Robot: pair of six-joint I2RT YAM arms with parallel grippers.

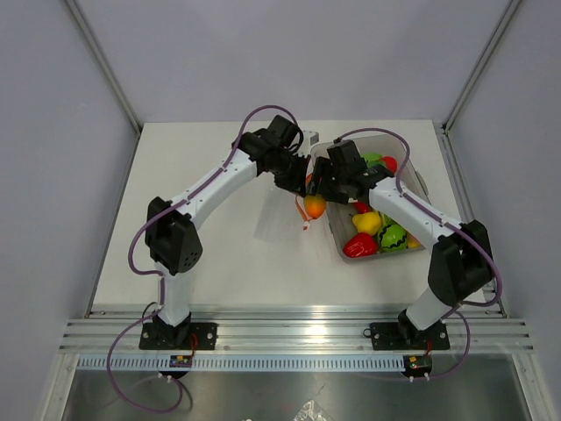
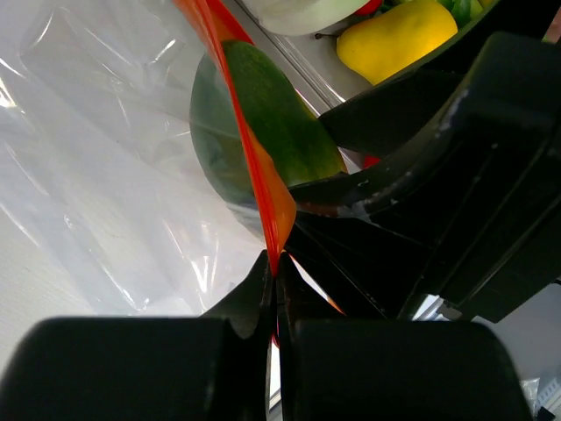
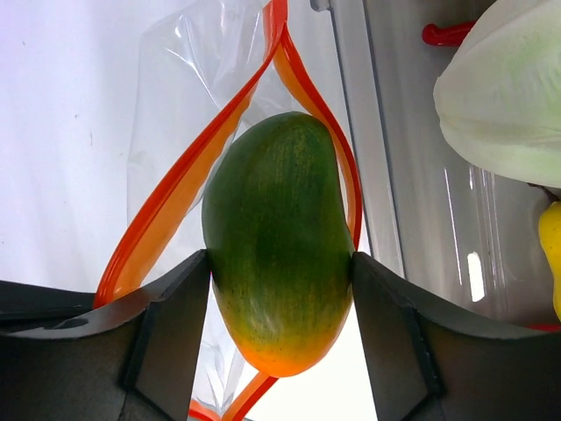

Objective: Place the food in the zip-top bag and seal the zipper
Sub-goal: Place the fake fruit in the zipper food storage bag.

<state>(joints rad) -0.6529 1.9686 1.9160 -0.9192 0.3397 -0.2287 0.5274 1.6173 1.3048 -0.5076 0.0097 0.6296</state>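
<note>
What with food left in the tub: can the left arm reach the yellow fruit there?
Probably not: the left gripper is shut on the zipper; the right gripper stands before the yellow fruit.

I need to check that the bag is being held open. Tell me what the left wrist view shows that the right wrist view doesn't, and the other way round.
Only the left wrist view: the left fingers pinched shut on one strip of the zipper.
Only the right wrist view: the right fingers against both sides of the green toy mango, and the zipper's two strips spread into a loop around it, so the mouth is open.
Both: the mango, the zipper, the clear zip-top bag, plus a white toy and a yellow toy nearby.
</note>
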